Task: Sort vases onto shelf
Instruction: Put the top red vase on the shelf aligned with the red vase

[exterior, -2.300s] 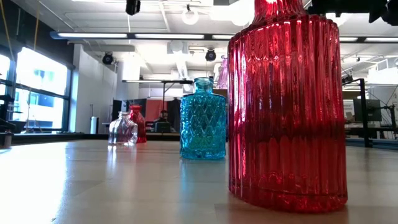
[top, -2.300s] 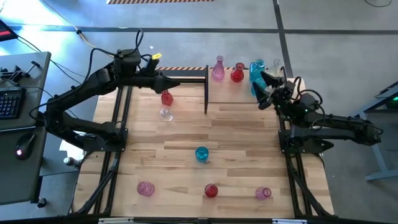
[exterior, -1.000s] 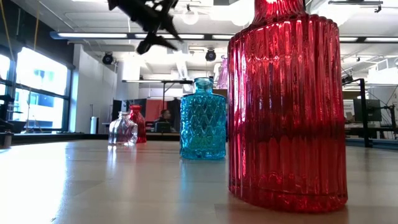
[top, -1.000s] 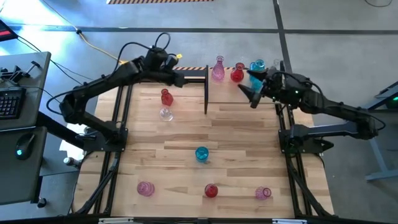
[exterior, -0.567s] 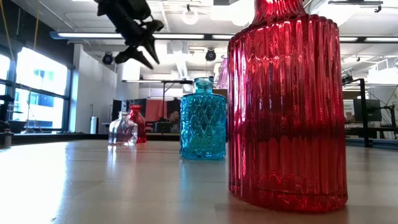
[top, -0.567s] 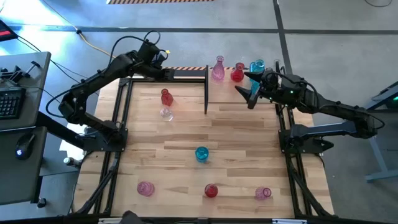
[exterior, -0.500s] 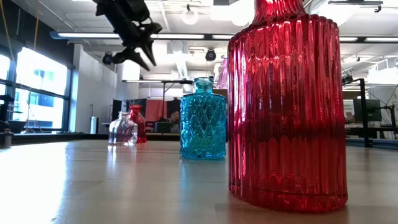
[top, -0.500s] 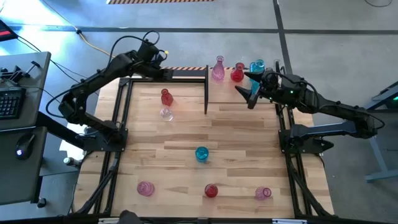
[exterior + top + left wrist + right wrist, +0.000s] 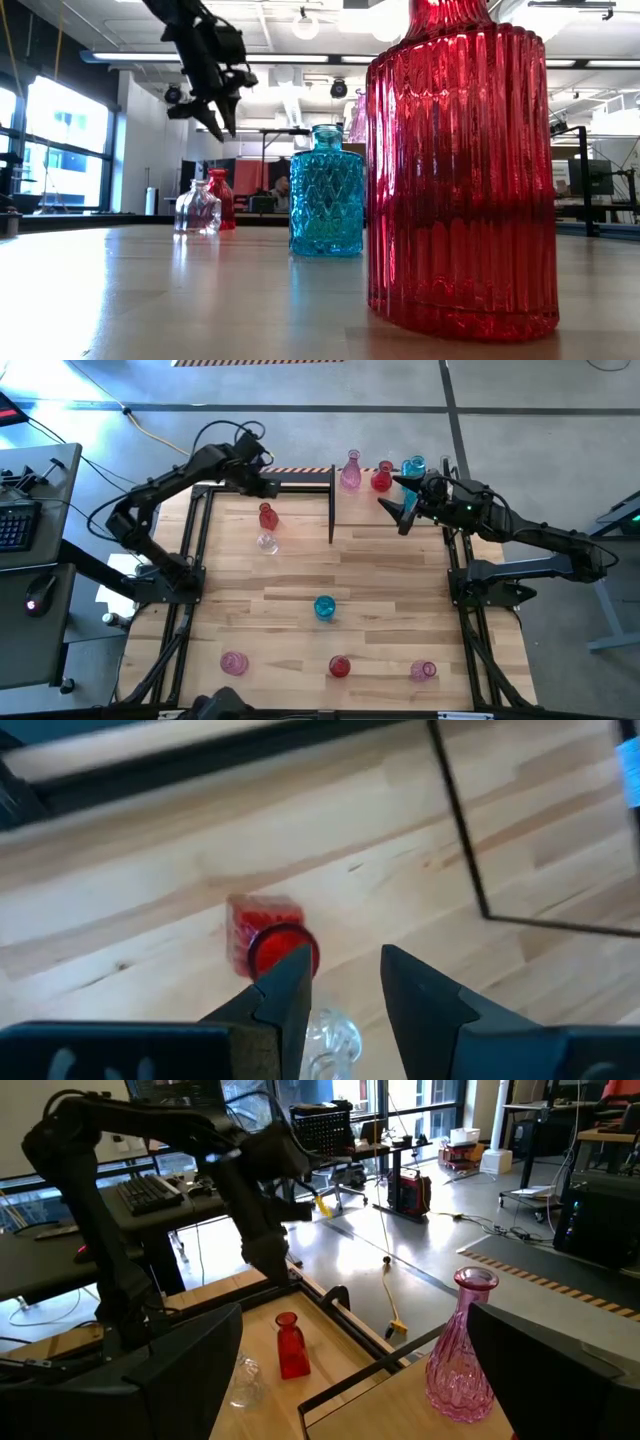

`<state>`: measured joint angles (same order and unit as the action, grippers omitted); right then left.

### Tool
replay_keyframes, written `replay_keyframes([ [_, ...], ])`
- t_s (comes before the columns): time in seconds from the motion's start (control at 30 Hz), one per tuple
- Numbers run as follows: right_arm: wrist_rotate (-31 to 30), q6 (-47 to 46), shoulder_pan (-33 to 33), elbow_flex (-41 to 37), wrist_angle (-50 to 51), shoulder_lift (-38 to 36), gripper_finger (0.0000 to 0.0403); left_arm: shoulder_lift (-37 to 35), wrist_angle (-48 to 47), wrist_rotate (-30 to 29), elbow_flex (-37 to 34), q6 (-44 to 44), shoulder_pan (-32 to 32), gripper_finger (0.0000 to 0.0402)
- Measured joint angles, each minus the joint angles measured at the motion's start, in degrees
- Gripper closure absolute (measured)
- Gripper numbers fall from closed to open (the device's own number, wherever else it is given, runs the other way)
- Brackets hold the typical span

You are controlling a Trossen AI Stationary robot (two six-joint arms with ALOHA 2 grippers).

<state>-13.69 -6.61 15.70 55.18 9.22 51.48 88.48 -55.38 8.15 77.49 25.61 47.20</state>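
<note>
I have the left gripper [image 9: 340,985], jaws apart and empty, above the red vase [image 9: 267,516] in the upper-left of the high view, and descending off-centre could topple it into the clear vase [image 9: 266,543] close beside it.

The left gripper [image 9: 340,982] is hanging above the planked wooden table [image 9: 150,900], its two dark fingers [image 9: 285,985] standing a little apart with nothing between them. Below them a red vase [image 9: 262,935] is standing upright, its round mouth facing the camera, and a clear vase [image 9: 330,1038] is sitting just beside it. A thin black bar [image 9: 462,825] is crossing the boards nearby.
</note>
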Motion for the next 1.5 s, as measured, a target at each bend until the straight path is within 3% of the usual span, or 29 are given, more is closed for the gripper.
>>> replay_keyframes([
  [0.57, 0.0, -1.01, 0.0, -0.02, 0.18, 0.0, 0.003, 6.67, -5.21, -7.89, -0.02, -0.4, -1.22, 0.0289],
  [1.5, -0.02, -1.07, 0.0, -0.07, 0.87, -0.02, 0.003, 6.81, -2.86, -8.23, -3.82, -0.69, -1.09, 0.0302],
])
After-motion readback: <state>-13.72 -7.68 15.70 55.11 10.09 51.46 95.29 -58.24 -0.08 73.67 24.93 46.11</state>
